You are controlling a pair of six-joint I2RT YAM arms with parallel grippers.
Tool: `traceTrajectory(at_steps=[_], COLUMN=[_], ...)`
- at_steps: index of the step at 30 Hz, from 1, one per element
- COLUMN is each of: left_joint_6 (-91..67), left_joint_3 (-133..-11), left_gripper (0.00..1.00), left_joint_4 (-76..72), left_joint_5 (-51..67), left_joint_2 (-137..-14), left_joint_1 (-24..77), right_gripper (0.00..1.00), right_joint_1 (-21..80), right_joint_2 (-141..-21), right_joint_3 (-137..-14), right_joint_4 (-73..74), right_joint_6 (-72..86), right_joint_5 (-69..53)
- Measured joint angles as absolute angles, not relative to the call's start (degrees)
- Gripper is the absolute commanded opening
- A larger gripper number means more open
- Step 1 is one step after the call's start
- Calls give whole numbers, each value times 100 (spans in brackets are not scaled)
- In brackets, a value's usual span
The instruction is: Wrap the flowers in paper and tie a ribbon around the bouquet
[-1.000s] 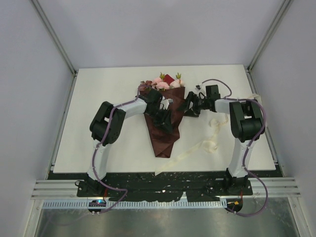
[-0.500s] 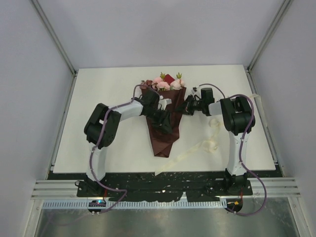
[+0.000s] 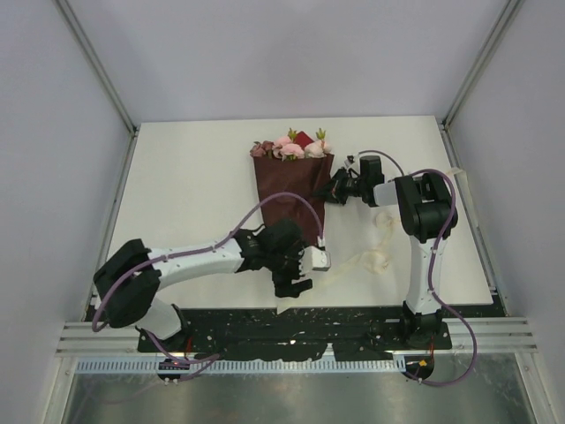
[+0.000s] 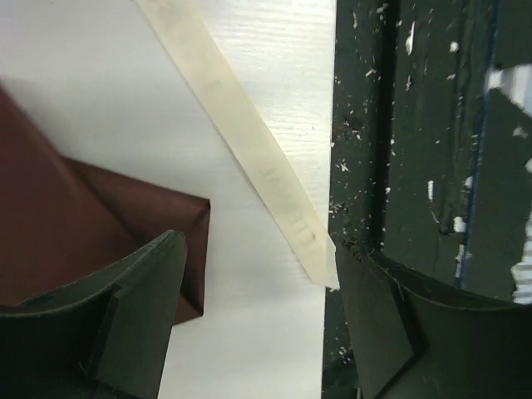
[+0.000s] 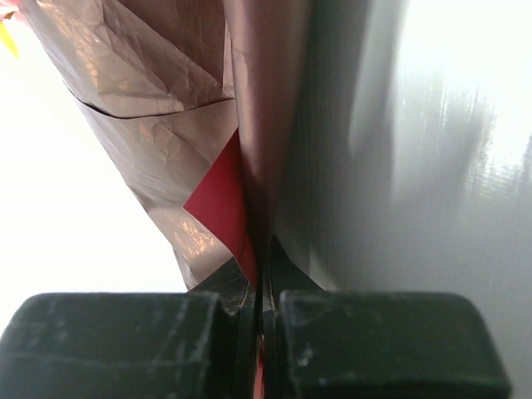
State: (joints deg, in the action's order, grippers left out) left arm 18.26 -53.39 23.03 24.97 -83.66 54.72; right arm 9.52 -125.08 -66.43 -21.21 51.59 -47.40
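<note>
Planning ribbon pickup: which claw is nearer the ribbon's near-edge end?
Left. The left claw hovers open over that ribbon end; right claw is shut on the paper edge, farther back.

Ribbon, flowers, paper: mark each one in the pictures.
ribbon point(image 4: 242, 137), left wrist view, middle of the flat cream strip.
flowers point(image 3: 290, 150), top external view, the pink blooms above the wrap.
paper point(image 3: 291, 190), top external view, wide upper part of the maroon cone.

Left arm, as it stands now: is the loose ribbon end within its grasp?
Probably yes. The left gripper is open, and the ribbon lies flat on the table between its fingers with nothing over it. The paper ends beside one finger, apart from the ribbon.
</note>
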Motion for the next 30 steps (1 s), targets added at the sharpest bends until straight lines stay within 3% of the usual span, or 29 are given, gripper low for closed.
traceTrajectory(at_steps=[14,19,22,23,30], left_joint_6=[2707,2746,2751,2766,2899], left_joint_3=[-6007,-6095,-6128,-6121,-5253], left_gripper=[68,37,5,0,0], left_joint_4=[2043,1997,2021,2034,2331], left_joint_5=[1413,1463,1483,1479,1380], left_joint_2=[-10134,-10232,-10256,-10245,-9338], left_joint_1=[6624,6724,6720,6713,6650], right_gripper=[6,6,6,6,6], right_joint_1=[915,888,875,867,797], right_joint_2=[-12508,-12508,-12508,-12501,-12210], right_joint_3=[-6545,-6545,-6545,-6534,-6215], right_joint_4=[-2130,-2128,-2119,-2130,-2300], right_joint_6=[5083,5054,5050,5068,5605], right_joint_5=[-4757,-4777,-4803,-4812,-4925])
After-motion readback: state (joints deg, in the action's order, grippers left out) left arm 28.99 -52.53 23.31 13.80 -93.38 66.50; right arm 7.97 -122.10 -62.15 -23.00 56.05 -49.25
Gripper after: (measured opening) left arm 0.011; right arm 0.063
